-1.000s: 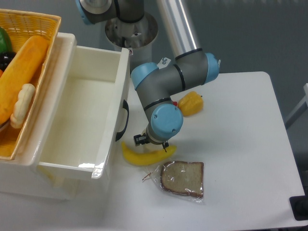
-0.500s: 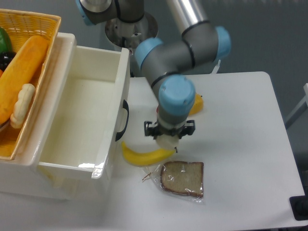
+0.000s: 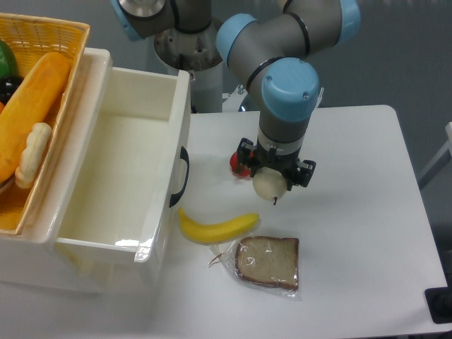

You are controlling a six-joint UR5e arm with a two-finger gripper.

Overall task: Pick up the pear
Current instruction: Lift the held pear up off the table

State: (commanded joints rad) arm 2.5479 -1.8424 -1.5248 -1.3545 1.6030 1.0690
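The pear (image 3: 268, 186) is a small pale cream fruit with a thin dark stem at its lower right. It hangs above the white table (image 3: 353, 212), held between the black fingers of my gripper (image 3: 272, 180), which is shut on it. The arm's blue-capped wrist (image 3: 289, 88) stands directly over the gripper and hides its upper part. The pear is well clear of the banana below it.
A yellow banana (image 3: 217, 228) lies by the white bin (image 3: 120, 176). Bagged bread (image 3: 267, 263) sits in front of it. A small red fruit (image 3: 236, 162) peeks out left of the gripper. A wicker basket (image 3: 39, 106) of food stands at far left.
The gripper has risen and moved right and back from the banana, carrying the pear off the table. The yellow pepper seen earlier is now hidden behind the arm.
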